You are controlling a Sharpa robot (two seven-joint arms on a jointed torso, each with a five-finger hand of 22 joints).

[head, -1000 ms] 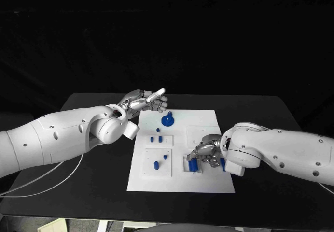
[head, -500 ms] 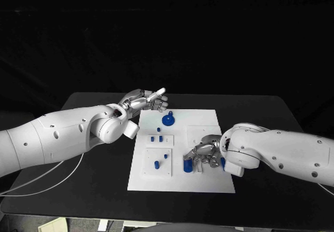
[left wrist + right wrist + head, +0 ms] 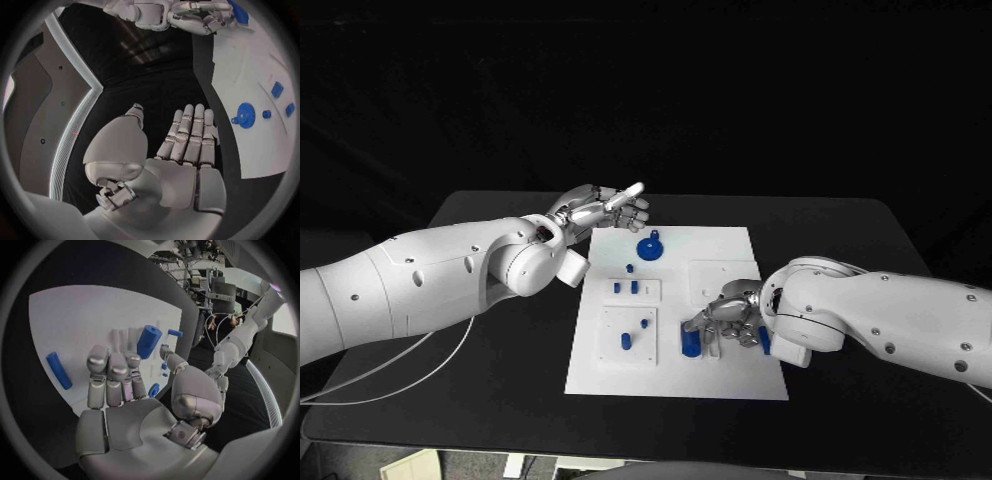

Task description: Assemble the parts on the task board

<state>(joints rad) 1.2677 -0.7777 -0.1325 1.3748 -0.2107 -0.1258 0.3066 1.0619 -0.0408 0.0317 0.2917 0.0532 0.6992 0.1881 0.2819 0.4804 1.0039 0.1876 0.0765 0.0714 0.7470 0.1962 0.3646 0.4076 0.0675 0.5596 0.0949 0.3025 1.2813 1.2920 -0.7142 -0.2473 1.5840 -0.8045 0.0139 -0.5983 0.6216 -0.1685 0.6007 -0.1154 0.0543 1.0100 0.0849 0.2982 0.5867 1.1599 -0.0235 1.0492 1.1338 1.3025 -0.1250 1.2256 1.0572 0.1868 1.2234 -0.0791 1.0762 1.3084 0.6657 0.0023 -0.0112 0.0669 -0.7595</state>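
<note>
1. Right hand [image 3: 727,322] hasn't moved from the near-right side of the task board [image 3: 718,242] vs 1 s ago; the blue cylinder [image 3: 688,342] that sat under its fingers now shows clear in the recess [image 3: 708,352], and the head view looks steady.
2. Rt hand: fingers close together, lightly curled, holding nothing. In the right wrist view the cylinder [image 3: 148,341] stands just past the fingertips [image 3: 110,361], apart from them.
3. Left hand [image 3: 606,208]: unchanged, hovers at the board's far-left corner, fingers straight & side by side, empty.
4. Risk: cylinder may not be fully seated; a brush from the rt fingers could tip it.
5. Board pockets: round knob part [image 3: 648,246] at far end, small pegs [image 3: 626,288] in the left-middle block, two pieces [image 3: 625,341] in the near-left block.
</note>
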